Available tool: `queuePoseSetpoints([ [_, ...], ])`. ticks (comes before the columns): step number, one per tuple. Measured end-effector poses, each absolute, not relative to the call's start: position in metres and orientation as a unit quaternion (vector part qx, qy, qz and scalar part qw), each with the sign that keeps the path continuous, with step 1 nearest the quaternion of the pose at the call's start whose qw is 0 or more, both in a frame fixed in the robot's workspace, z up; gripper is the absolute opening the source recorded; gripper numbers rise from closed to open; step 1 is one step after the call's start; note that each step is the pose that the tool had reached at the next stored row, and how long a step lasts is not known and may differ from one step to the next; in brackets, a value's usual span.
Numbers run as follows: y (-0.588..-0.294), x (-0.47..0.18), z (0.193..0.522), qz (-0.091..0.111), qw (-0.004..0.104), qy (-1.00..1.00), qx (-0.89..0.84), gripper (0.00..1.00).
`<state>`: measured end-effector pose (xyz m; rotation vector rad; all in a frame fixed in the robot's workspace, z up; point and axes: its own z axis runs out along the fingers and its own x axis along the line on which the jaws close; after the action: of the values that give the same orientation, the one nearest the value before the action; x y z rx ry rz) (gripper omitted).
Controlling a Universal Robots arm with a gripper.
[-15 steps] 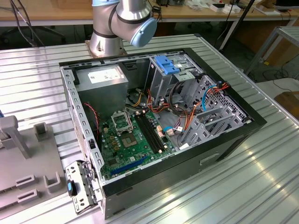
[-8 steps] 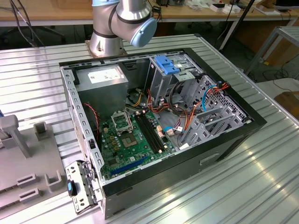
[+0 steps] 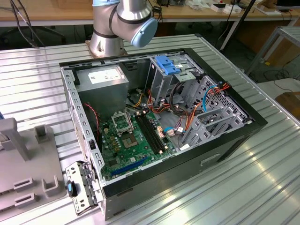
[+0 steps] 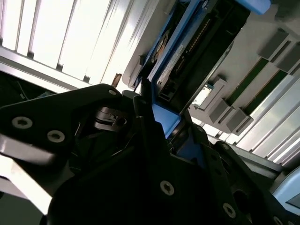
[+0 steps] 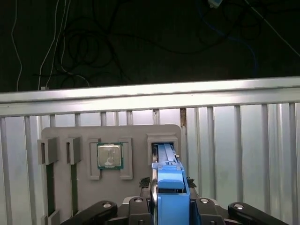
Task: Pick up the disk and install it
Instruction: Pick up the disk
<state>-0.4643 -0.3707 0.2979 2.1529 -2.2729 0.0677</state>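
Closest to the lens in the second wrist view, black gripper [image 4: 161,117] body with screw heads, fingers [image 4: 140,105] clenched against the blue rail [image 4: 165,121] of the disk [image 4: 192,54], grasping it edge-on; beyond, grey fixture tray [image 4: 225,112] and ribbed metal table [image 4: 70,37]. In the first wrist view, disk [image 5: 165,159] standing on edge between the gripper's [image 5: 168,190] two sides, far end at or just above a slot of the fixture tray [image 5: 136,133], hard to tell which, with a processor chip [image 5: 110,155] seated in the neighbouring recess. In the exterior view, robot arm [image 3: 126,18] rising behind an open computer case [image 3: 255,123] on the table [image 3: 262,187], drive cage [image 3: 166,70] with blue top inside, fixture tray [image 3: 28,154] at the exterior view's left. Looks early: pick-up under way, disk at the tray and not in the case, installation not yet done.
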Motion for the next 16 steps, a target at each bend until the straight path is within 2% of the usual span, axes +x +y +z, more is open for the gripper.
queuePoseSetpoints([
  [16,-0.3707,-0.4643,0.2986,0.022,0.004,-0.706,0.708,0.37],
])
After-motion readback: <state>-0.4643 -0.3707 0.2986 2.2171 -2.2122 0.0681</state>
